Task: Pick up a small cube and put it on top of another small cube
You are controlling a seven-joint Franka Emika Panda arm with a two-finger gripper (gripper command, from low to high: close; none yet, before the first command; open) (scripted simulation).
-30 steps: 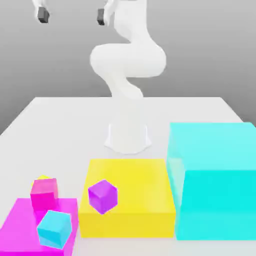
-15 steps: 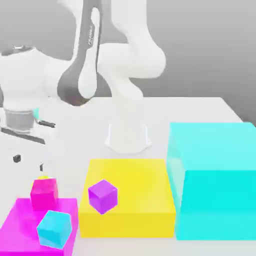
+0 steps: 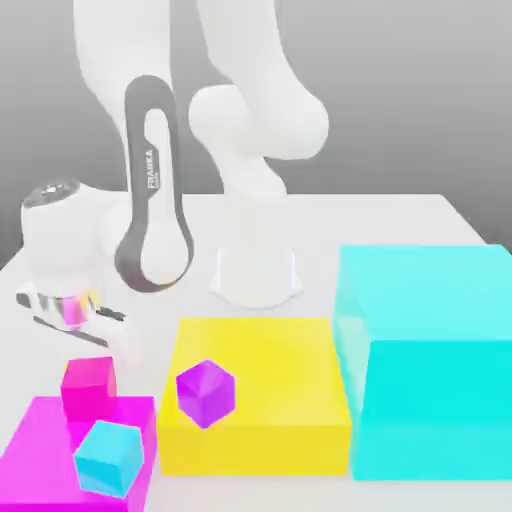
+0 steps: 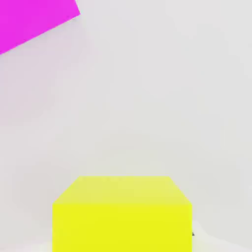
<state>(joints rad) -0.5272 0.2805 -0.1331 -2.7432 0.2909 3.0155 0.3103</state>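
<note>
Sitting right under the claw, close against the hand camera, the yellow cube (image 4: 122,214) shows its top and one side face square-on — no long axis to worry about, and its flat faces line up with the hand. The fingers themselves are hidden in both views, but the claw reads as clenched, and with the cube so tight beneath it my judgement is that it has the cube in its grip; I cannot see the pads touch.

From outside, the hand (image 3: 68,305) is low over the table (image 3: 400,215), just behind the small magenta cube (image 3: 88,387), which stands on the flat magenta block (image 3: 45,455) next to a small cyan cube (image 3: 108,458). So the nearest landing spot lies a short way off from the claw, toward the magenta block and higher than the claw's present level.

The coming move therefore turns on height first — lift clear, then cross over the magenta cube's top. A purple cube (image 3: 206,392) on the yellow block (image 3: 290,370) lies farther off.
</note>
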